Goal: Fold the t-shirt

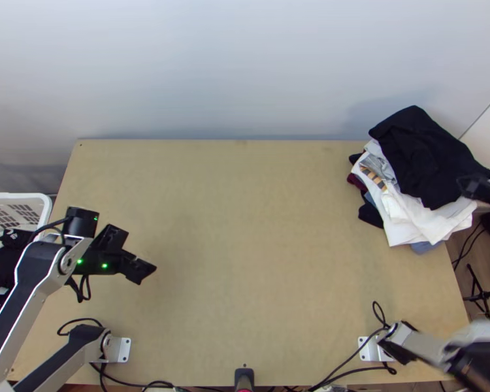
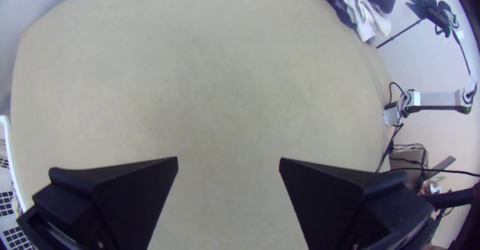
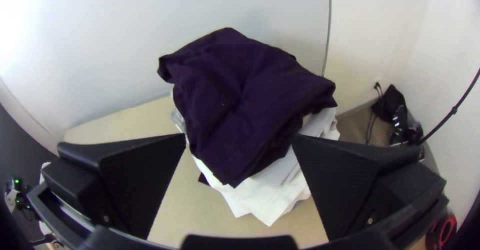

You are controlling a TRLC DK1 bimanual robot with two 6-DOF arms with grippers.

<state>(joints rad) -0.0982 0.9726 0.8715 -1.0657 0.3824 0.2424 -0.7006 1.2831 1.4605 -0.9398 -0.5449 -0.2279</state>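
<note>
Placing seems done: black shirt (image 1: 420, 157) on pile (image 1: 402, 222), two o'clock; left gripper (image 2: 228, 159), right gripper (image 3: 239, 136) both spread; I'd retreat.

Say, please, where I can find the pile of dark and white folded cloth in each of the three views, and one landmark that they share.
Top view: the pile lies at the table's far right corner.
Left wrist view: near the picture's edge, far beyond the left hand.
Right wrist view: mid-picture, beyond the right hand.
Shared landmark: the light wooden table.
</note>
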